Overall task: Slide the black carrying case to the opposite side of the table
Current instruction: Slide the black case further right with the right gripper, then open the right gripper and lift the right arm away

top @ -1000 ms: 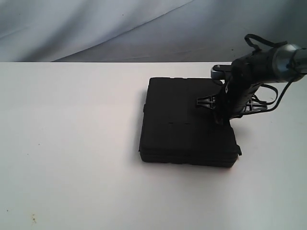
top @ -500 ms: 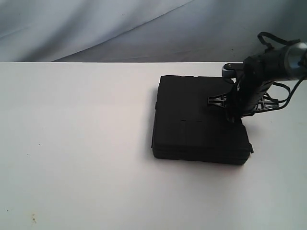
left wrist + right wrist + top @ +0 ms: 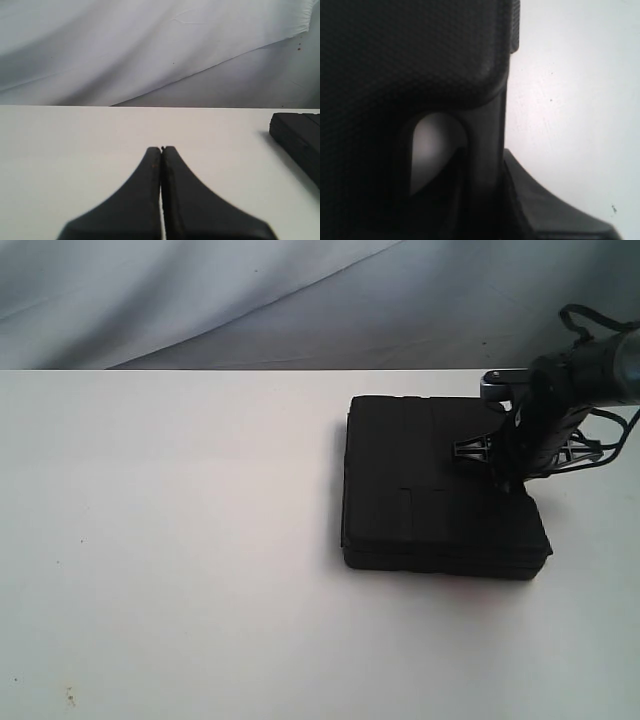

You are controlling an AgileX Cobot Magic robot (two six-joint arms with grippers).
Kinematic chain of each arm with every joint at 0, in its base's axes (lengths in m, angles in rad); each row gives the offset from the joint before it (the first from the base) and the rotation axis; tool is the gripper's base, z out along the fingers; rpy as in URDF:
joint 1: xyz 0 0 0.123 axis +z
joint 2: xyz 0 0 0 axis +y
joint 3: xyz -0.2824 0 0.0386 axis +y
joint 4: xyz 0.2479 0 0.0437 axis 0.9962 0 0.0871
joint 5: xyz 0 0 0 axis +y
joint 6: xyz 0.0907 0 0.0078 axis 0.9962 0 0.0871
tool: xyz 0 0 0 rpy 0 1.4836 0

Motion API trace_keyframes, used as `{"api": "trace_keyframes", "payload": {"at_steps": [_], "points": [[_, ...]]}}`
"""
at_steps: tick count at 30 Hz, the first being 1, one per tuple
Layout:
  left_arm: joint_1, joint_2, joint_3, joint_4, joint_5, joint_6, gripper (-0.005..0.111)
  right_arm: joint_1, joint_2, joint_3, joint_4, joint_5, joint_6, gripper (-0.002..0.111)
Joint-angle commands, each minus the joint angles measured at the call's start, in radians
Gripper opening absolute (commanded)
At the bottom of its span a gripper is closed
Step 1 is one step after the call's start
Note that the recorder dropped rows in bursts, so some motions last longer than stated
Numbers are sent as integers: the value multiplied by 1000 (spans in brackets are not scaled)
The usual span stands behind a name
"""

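The black carrying case (image 3: 440,490) lies flat on the white table (image 3: 180,540), right of the middle. My right gripper (image 3: 505,475) reaches down at the case's right edge and is shut on its handle. Up close, the textured case lid (image 3: 410,50) fills the right wrist view; the handle bar (image 3: 487,145) runs between my right gripper's (image 3: 487,200) fingers, with one finger (image 3: 550,210) outside it. My left gripper (image 3: 161,148) is shut on nothing, hovering over bare table, with a corner of the case (image 3: 300,137) off to one side. The exterior view does not show the left gripper.
A grey cloth backdrop (image 3: 250,300) hangs behind the table's far edge. White tabletop stretches to the left of the case, with a few small specks (image 3: 70,698) near the front left. Cables loop from the right arm (image 3: 590,370).
The case and my right gripper, holding its handle, have slid to the right across the table over the last second. The left gripper shows no movement.
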Motion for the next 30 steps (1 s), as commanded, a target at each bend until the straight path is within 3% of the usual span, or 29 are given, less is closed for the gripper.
{"api": "trace_keyframes", "payload": {"at_steps": [1,30], "points": [[1,-4,5,-7,-3,-1,0,-35,6,10,-52,13,-27,0],[1,-4,5,-7,-3,-1,0,-110,8,10,-72,10,-54,0]]}}
